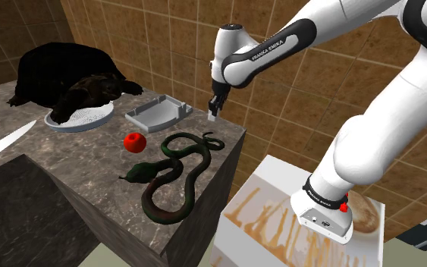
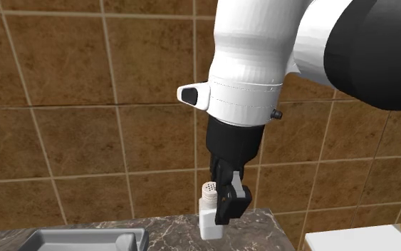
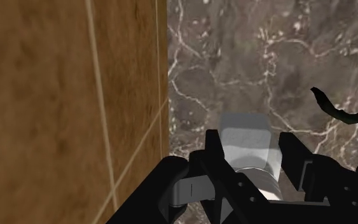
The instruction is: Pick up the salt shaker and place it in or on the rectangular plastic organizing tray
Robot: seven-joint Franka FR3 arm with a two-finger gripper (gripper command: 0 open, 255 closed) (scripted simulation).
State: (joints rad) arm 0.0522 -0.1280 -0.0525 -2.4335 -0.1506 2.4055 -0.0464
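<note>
You're watching the tray [image 1: 155, 114] sitting on the counter [image 1: 75, 178]. In the shoulder view the salt shaker [image 1: 213, 115] is showing just right of it, the plate [image 1: 98, 119] is lying left of it, and the fruit [image 1: 134, 142] and snake [image 1: 152, 171] are lying in front of it.

Black gripper [image 2: 224, 208] hangs under white wrist, fingers clamped on white salt shaker [image 2: 208, 222], which is upright w/ holed cap on top. Shaker sits at dark marbled counter [image 2: 266, 227] level (touching or not, can't tell). Grey tray [image 2: 63, 235] at lower left, near shaker. Brown tile wall [image 2: 85, 128] behind.
</note>
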